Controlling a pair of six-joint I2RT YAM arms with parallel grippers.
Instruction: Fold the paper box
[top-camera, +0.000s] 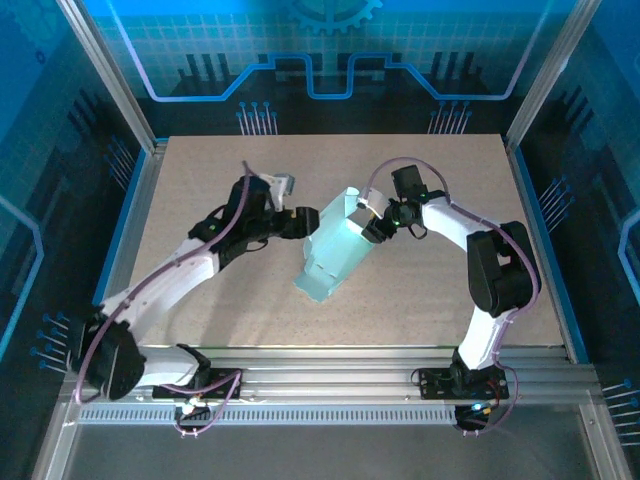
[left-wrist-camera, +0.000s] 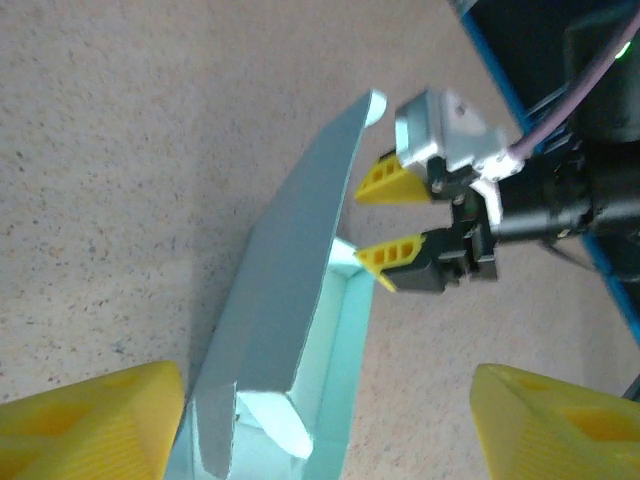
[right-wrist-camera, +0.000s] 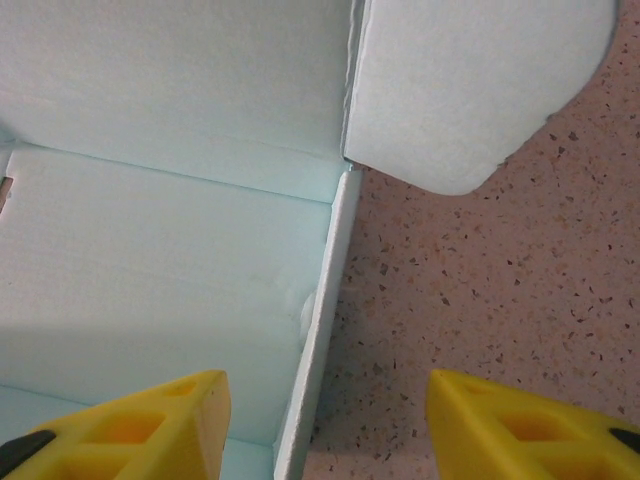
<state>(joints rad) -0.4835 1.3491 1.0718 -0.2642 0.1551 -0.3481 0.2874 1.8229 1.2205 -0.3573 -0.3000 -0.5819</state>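
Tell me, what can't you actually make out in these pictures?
- Top view: whether the left gripper touches the paper box or stops just short; the spot is too small to tell.
- Left wrist view: the box's lower end, cut off by the bottom edge of the picture.
- Right wrist view: the box's overall shape, cut off by the top and left edges; the right gripper has its fingers cut off by the bottom edge.
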